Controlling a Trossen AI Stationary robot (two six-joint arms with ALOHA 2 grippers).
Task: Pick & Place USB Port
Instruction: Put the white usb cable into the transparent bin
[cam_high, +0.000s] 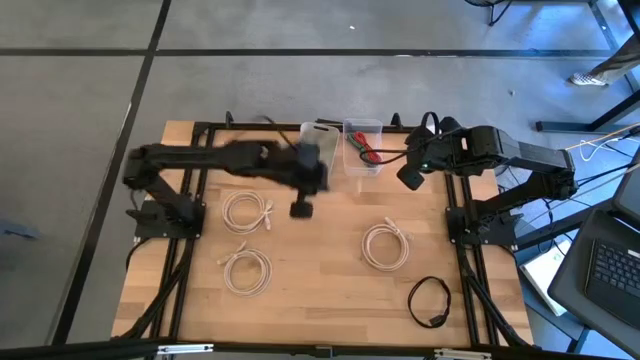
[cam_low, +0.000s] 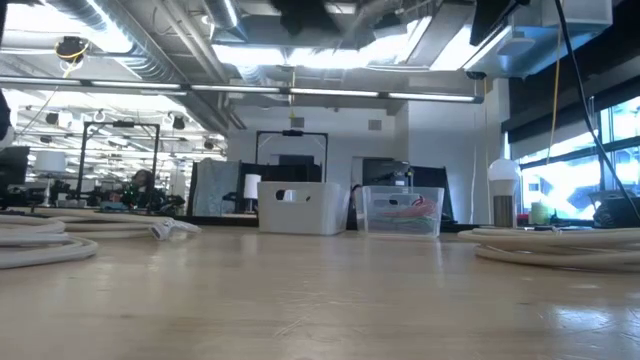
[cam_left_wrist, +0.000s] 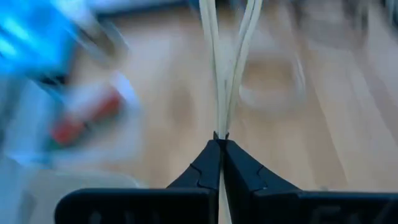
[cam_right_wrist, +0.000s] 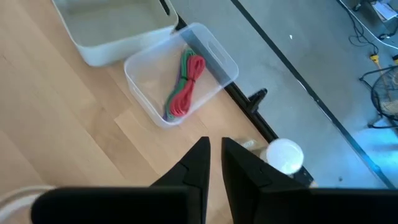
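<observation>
Left gripper (cam_left_wrist: 220, 138), with its two dark fingers pressed together on a cream-white USB cable (cam_left_wrist: 225, 68), hangs over the middle of the light wooden table (cam_high: 320, 290), just short of the far bins; strands of that cable run up from between the fingertips in the left wrist view. In the high view this gripper (cam_high: 303, 207) and its arm are smeared by motion blur.

Nearest on the table lies a black coiled cable (cam_high: 429, 300) at the near right. Farther in are three more coiled cream-white cables: one near left (cam_high: 246, 270), one right of centre (cam_high: 386, 245), one farther back on the left (cam_high: 247, 212).

At the far edge stand an opaque white plastic bin (cam_right_wrist: 115, 28) and, just to its right, a clear plastic bin (cam_right_wrist: 214, 50) holding a red and green bundled cable (cam_right_wrist: 185, 87).

Right gripper (cam_right_wrist: 215, 155) hovers near the far right edge, just right of the clear bin, its fingers a narrow gap apart and holding nothing. A white round-topped object (cam_right_wrist: 285, 154) sits beside the table's dark frame there.
</observation>
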